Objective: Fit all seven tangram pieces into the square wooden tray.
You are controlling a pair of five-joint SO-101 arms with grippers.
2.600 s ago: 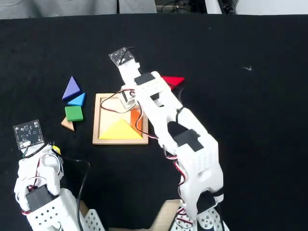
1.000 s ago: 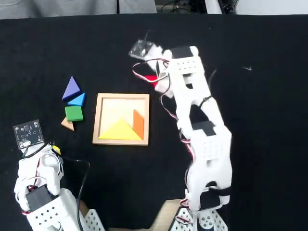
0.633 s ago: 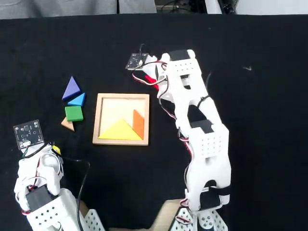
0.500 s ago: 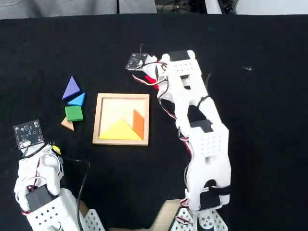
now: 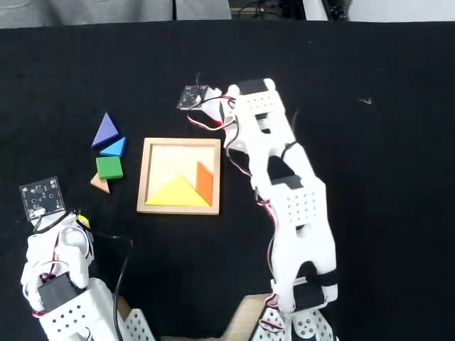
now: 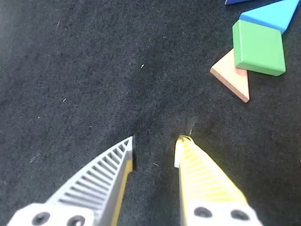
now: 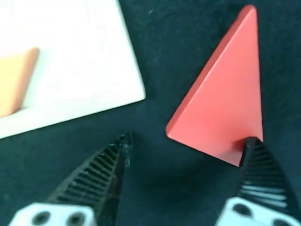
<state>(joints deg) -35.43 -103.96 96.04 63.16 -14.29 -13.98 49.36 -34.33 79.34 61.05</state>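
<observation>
The square wooden tray (image 5: 151, 177) holds a yellow triangle (image 5: 176, 192) and an orange piece (image 5: 204, 181). To its left lie a purple triangle (image 5: 106, 131), a blue triangle (image 5: 114, 147), a green square (image 5: 109, 168) and a tan triangle (image 5: 100, 183). The right arm (image 5: 263, 135) stretches past the tray's far right corner. Its gripper (image 7: 186, 140) is open just above the cloth, with one fingertip at the edge of the red triangle (image 7: 221, 103) and the other beside the tray corner (image 7: 94, 70). My left gripper (image 6: 155, 141) is open over bare cloth, short of the tan triangle (image 6: 233, 77) and green square (image 6: 259, 47).
Black cloth covers the whole table. The left arm (image 5: 57, 263) sits folded at the near left corner. A blue triangle (image 6: 273, 14) lies just beyond the green square. Open cloth stretches to the right of the right arm.
The right arm swung from above the tray to its far right corner, then shifted slightly left and lowered by the red triangle. The left arm kept still.
</observation>
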